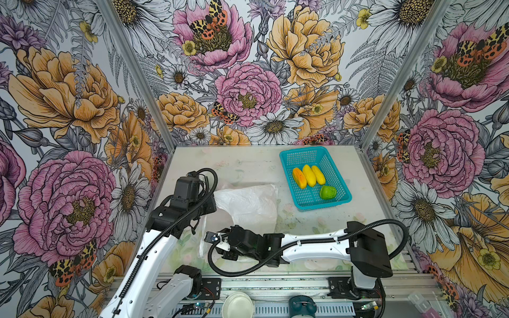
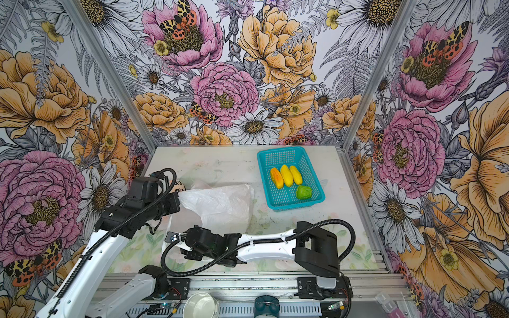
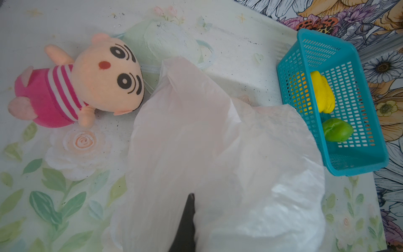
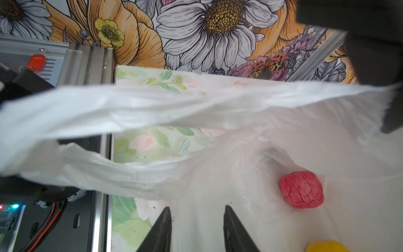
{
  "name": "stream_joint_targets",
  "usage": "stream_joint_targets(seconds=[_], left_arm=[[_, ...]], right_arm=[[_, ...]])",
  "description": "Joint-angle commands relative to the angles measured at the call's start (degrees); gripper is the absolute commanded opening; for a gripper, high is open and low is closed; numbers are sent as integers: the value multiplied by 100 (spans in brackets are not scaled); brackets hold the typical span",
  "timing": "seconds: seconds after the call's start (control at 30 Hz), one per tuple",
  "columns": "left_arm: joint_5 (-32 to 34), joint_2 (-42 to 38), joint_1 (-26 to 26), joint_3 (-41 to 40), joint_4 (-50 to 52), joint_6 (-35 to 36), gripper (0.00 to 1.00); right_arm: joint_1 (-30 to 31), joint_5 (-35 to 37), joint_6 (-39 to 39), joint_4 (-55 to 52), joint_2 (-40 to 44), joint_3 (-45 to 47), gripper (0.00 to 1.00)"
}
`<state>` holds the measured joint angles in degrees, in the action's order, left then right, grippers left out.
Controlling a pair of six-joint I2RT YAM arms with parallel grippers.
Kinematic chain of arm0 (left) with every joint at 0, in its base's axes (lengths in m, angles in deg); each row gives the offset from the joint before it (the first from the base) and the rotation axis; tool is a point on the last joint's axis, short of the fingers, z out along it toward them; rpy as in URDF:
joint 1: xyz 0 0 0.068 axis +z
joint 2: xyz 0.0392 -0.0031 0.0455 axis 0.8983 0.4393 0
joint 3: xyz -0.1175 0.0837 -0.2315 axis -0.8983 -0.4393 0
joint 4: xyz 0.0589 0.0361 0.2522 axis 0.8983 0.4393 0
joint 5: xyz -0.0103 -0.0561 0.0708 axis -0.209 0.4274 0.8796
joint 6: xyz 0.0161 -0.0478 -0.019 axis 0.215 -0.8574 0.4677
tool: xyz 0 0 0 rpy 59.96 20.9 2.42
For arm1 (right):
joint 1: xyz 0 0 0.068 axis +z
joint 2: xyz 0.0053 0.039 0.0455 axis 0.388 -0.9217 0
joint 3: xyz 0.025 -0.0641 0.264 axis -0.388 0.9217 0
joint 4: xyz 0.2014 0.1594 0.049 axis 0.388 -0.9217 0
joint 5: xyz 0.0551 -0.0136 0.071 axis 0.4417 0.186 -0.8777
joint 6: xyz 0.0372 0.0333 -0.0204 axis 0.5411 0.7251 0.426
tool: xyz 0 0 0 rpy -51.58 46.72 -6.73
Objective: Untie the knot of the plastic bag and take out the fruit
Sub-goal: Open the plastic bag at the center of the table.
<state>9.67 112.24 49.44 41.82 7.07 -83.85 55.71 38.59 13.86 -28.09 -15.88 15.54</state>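
The bag lies in the middle of the table, left of the basket in both top views. I see no knot anywhere. The handles trail loose as flat strips in the right wrist view, so I take the untying as done.

Three long fruits and a green fruit sit in the basket. Inside the bag I can see a red fruit and the edge of a yellow fruit; whether more hide under the film I cannot tell. I judge the emptying partway.

The bag's long axis runs diagonally in the top views, closed end toward the upper right and mouth toward the lower left.

My left claw is clamped on the bag's rim, holding the mouth up. My right claw has its jaws apart and empty at the mouth, short of the red fruit.
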Motion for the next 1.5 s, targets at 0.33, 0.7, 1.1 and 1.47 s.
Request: stream_joint_targets(seconds=[0.33, 0.7, 1.1, 1.47], left_arm=[[79, -104, -44, -25, -54, 154, 0], [126, -213, 47, 0, -55, 155, 0], [29, -699, 142, -33, -245, 189, 0], [-171, -227, 141, -104, -249, 200, 0]], right_arm=[[-574, 3560, -705, -689, -317, -52, 58], [-1391, 3635, -232, -34, 382, 279, 17], [-2123, 3459, 474, 328, 689, 54, 1], [-1134, 1516, -253, 1025, 510, 1071, 30]])
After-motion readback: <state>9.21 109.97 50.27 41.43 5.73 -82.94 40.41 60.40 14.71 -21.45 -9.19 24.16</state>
